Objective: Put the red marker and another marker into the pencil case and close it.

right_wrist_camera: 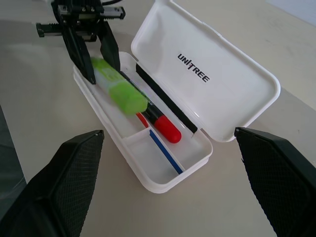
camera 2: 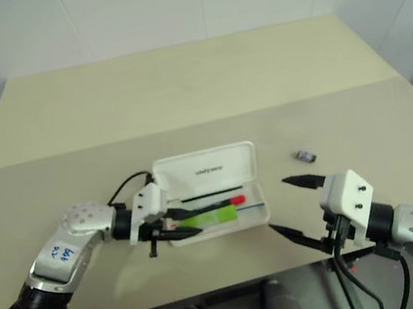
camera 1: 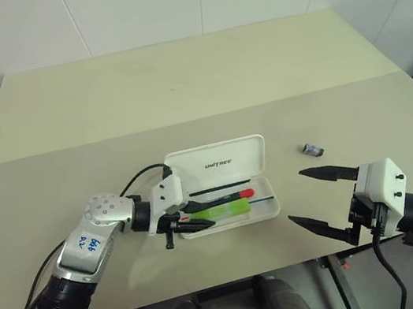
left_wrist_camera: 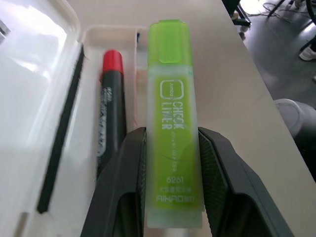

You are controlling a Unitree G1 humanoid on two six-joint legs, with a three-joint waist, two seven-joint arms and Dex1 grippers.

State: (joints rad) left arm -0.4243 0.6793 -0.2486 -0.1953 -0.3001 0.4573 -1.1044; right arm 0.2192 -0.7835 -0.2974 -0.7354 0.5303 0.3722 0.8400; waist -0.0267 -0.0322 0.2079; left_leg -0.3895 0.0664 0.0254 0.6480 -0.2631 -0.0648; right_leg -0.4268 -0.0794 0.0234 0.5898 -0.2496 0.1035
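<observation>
The pencil case (camera 1: 216, 162) lies open on the table, lid back with "UNITREE" on it. Inside its tray rests the red marker (camera 1: 226, 197), black barrel and red cap pointing right. Beside it in the tray's front part is the green marker (left_wrist_camera: 174, 123), and my left gripper (camera 1: 193, 221) is shut on its rear end at the case's left end. Whether the green marker touches the tray bottom I cannot tell. My right gripper (camera 1: 297, 197) stands open to the right of the case, apart from it, with nothing between its fingers.
A small grey-purple stub (camera 1: 313, 149) lies on the table right of the lid, beyond my right gripper. A thin blue line (right_wrist_camera: 165, 153) lies in the tray's right compartment. The table's front edge runs just below both grippers.
</observation>
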